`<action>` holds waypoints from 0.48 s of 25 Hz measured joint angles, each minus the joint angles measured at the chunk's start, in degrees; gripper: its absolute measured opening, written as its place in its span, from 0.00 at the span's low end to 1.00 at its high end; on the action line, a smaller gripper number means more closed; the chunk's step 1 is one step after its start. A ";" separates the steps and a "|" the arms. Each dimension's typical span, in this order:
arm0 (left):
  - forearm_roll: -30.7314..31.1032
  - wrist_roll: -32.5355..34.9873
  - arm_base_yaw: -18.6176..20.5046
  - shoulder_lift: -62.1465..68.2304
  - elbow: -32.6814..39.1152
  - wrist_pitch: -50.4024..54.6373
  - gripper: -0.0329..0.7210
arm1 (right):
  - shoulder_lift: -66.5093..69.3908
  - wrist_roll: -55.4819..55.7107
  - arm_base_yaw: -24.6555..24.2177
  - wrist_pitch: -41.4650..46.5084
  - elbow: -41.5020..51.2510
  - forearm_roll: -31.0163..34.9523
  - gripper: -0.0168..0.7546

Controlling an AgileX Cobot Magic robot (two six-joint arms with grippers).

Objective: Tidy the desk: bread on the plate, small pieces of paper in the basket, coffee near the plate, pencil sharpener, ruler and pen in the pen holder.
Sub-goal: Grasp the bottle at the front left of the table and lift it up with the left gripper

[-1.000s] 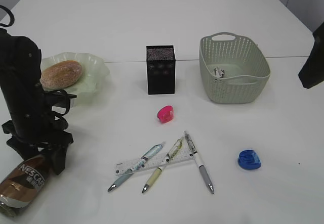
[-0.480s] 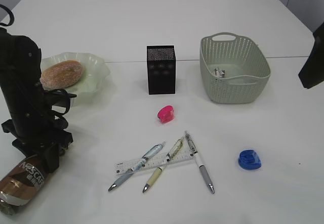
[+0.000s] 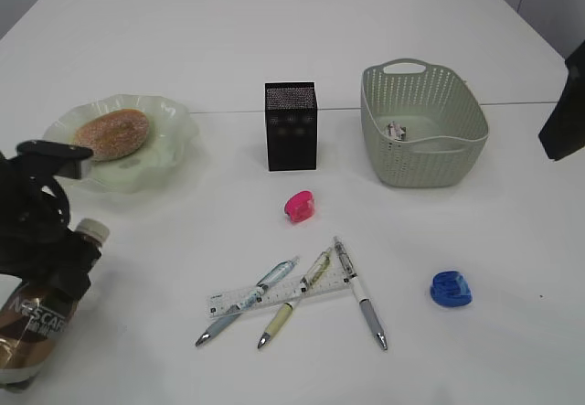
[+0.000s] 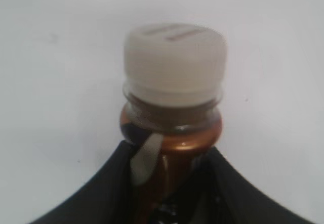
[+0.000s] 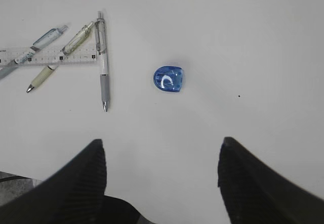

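1. the left gripper [image 4: 169, 193] pinches the coffee [image 3: 37, 318] at the desk's [image 3: 274, 48] near-left corner, bottle tilted.
2. its brown label reads "nescafe"; white cap [image 4: 174, 62] on.
3. the right gripper [image 5: 162, 183] hangs spread wide above a blue sharpener [image 5: 169, 79].

The exterior view looks down at a slant across the bench [image 3: 366, 48] from its near edge. The left wrist view sits very close on the coffee [image 4: 172, 113]. The right wrist view looks down from higher, probably steeply, sharing the blue sharpener [image 5: 168, 79] and pens [image 5: 102, 57] with the exterior.
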 joint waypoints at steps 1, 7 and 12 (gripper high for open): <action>-0.46 0.00 0.00 -3.57 2.21 -2.88 0.39 | 0.00 -0.24 0.00 0.00 0.00 0.00 0.68; -2.66 -0.20 0.23 -18.85 8.96 -19.70 0.39 | 0.00 -1.35 0.00 0.00 0.00 0.19 0.68; -3.20 -0.17 1.84 -20.78 10.25 -34.13 0.39 | 0.00 -1.48 0.00 0.00 0.00 0.28 0.68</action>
